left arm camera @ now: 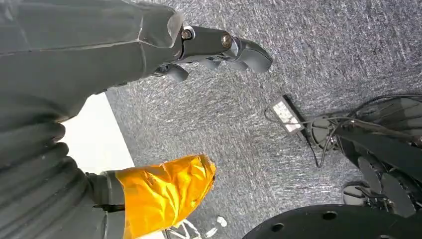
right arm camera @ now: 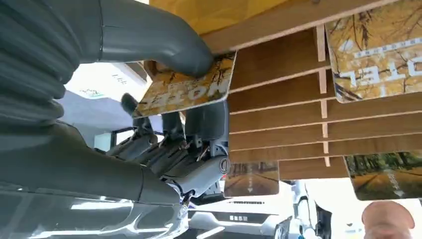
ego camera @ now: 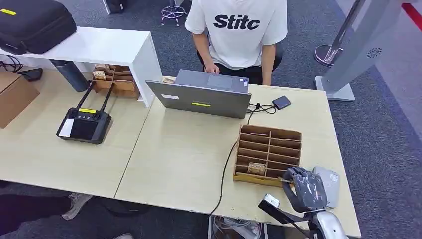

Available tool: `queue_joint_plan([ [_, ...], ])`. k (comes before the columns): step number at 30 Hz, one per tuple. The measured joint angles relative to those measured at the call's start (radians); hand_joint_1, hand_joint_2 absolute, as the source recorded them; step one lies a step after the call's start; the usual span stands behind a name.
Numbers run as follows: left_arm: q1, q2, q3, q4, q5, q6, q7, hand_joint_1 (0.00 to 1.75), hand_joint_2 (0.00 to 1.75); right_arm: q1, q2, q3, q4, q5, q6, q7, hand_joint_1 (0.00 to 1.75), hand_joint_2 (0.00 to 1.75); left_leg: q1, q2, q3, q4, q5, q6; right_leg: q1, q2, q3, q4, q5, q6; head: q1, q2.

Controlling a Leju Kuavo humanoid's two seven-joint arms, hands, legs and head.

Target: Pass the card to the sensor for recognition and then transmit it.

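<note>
Card [right arm camera: 186, 90]: pinched between my thumb and fingers at the front edge of the wooden rack, printed face outward; I judge it freshly drawn from a slot, so it can travel to the sensor.
Right hand [ego camera: 304, 190]: closed on the card, hovering at the near corner of the rack, just beside the reader.
Card rack [ego camera: 268, 149]: slotted wooden tray on the desk [ego camera: 184, 164], holding further cards upright for easy picking.
Sensor [ego camera: 329, 184]: pale grey pad at the desk's near right edge, within my short reach.
Left hand [left arm camera: 219, 47]: hanging over carpet, fingers loosely apart, holding nothing.
Laptop [ego camera: 201, 97]: facing a seated person, presumably logging reads.
</note>
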Motion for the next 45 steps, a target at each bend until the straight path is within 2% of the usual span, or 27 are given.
queue_joint_plan([
  [5, -0.001, 0.003, -0.002, 0.000, -0.007, -0.004, -0.001, 0.00, 1.75, -0.021, 0.000, -0.008, -0.034, 0.002, -0.038, -0.001, 1.75, 1.75, 0.000, 0.000, 0.000, 0.000, 0.000, 0.000, 0.000, 0.000, 0.000, 0.000, 0.000, 0.000, 0.000, 0.000],
  [10, -0.001, 0.008, -0.002, 0.000, -0.011, -0.016, -0.002, 0.00, 1.75, -0.057, 0.000, -0.048, -0.137, 0.000, -0.079, -0.022, 1.75, 1.75, 0.000, 0.000, 0.001, 0.000, 0.000, 0.000, 0.000, 0.000, 0.000, 0.000, 0.000, 0.000, 0.000, 0.000],
  [17, -0.002, 0.009, -0.002, 0.000, -0.013, -0.024, -0.005, 0.00, 1.75, -0.075, 0.000, -0.076, -0.235, -0.006, -0.084, -0.034, 1.75, 1.75, 0.000, 0.000, 0.001, 0.000, 0.000, 0.000, 0.000, 0.000, 0.000, 0.000, 0.000, 0.000, 0.000, 0.000],
  [24, -0.004, 0.015, -0.002, 0.000, -0.026, -0.032, -0.006, 0.00, 1.75, -0.095, 0.004, -0.124, -0.317, -0.020, -0.096, -0.125, 1.75, 1.75, 0.000, 0.000, 0.000, 0.000, 0.000, 0.000, 0.000, 0.000, 0.000, 0.000, 0.000, 0.000, 0.000, 0.000],
  [27, -0.009, 0.017, -0.002, 0.000, -0.037, -0.037, -0.006, 0.00, 1.75, -0.127, 0.009, -0.137, -0.353, -0.090, -0.098, -0.160, 1.75, 1.75, 0.000, 0.000, 0.000, 0.000, 0.000, 0.000, 0.000, 0.000, 0.000, 0.000, 0.000, 0.000, 0.000, 0.000],
  [29, -0.016, 0.019, -0.002, 0.000, -0.054, -0.042, 0.000, 0.00, 1.75, -0.165, 0.014, -0.134, -0.360, -0.145, -0.072, -0.165, 1.75, 1.75, 0.000, 0.000, 0.000, 0.000, 0.000, 0.000, 0.000, 0.000, 0.000, 0.001, 0.001, 0.000, 0.000, 0.000],
  [32, -0.032, 0.019, -0.004, 0.000, -0.074, -0.039, 0.002, 0.00, 1.75, -0.263, 0.034, -0.104, -0.338, -0.201, 0.055, -0.131, 1.75, 1.75, 0.000, 0.002, 0.000, 0.000, 0.001, -0.001, 0.000, 0.002, 0.000, 0.001, 0.002, -0.002, 0.000, 0.000],
  [34, -0.048, 0.019, -0.005, 0.000, -0.093, -0.033, 0.010, 0.00, 1.75, -0.345, 0.059, -0.074, -0.288, -0.208, 0.125, -0.102, 1.75, 1.75, 0.000, 0.002, 0.000, 0.000, 0.003, -0.002, 0.000, 0.002, 0.000, 0.001, 0.003, -0.002, 0.000, 0.000],
  [37, -0.068, 0.018, -0.006, 0.000, -0.123, -0.033, 0.023, 0.00, 1.75, -0.465, 0.098, -0.029, -0.188, -0.204, 0.188, -0.064, 1.75, 1.75, 0.001, 0.000, 0.000, 0.000, 0.005, -0.002, 0.000, 0.001, 0.000, 0.002, 0.004, -0.001, 0.000, 0.000],
  [41, -0.077, 0.018, -0.006, 0.000, -0.146, -0.030, 0.031, 0.00, 1.75, -0.574, 0.141, 0.014, -0.059, -0.191, 0.213, -0.036, 1.75, 1.75, 0.001, -0.001, 0.000, 0.000, 0.006, -0.003, 0.000, 0.000, -0.001, 0.002, 0.005, -0.002, 0.000, 0.000],
  [45, -0.077, 0.018, -0.006, 0.000, -0.152, -0.027, 0.031, 0.00, 1.75, -0.615, 0.162, 0.034, 0.006, -0.190, 0.209, -0.036, 1.75, 1.75, 0.000, -0.001, -0.001, 0.000, 0.006, -0.003, 0.000, 0.000, -0.001, 0.002, 0.005, -0.002, 0.000, 0.000],
])
